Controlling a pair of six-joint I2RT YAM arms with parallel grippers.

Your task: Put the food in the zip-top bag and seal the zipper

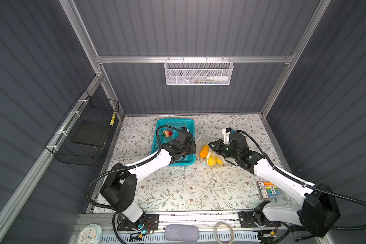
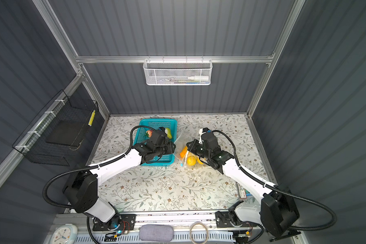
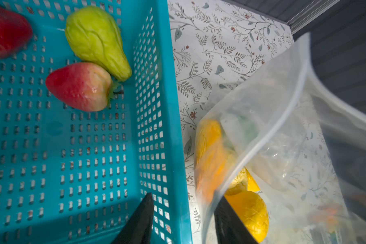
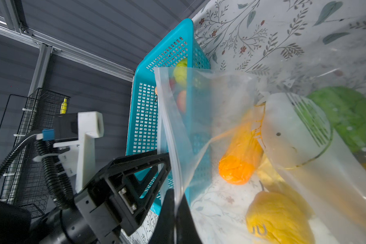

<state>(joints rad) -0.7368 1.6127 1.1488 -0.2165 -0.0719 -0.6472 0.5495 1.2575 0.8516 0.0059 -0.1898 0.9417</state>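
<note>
The clear zip-top bag (image 1: 201, 138) (image 3: 283, 101) lies right of the teal basket (image 1: 156, 135) (image 3: 169, 105). Its mouth is held up toward the basket. My right gripper (image 4: 174, 191) (image 1: 211, 145) is shut on the bag's mouth edge. The zipper (image 3: 293, 99) runs along that edge, and its blue slider (image 1: 205, 164) hangs low. Inside the bag are an orange piece (image 1: 204, 151) (image 4: 239, 160), a yellow lemon (image 1: 212, 161) (image 3: 249, 213) and a green piece (image 4: 347, 114). In the basket lie a strawberry (image 3: 80, 86), a green chayote (image 3: 97, 40) and another red piece (image 3: 6, 31). My left gripper (image 3: 184, 196) (image 1: 191, 145) is open, straddling the basket's wall and the bag's edge.
A pack of coloured markers (image 1: 267, 189) lies at the table's right front, beside my right arm. A black wire basket (image 1: 89, 131) hangs on the left wall and a white mesh basket (image 1: 199, 72) on the back rail.
</note>
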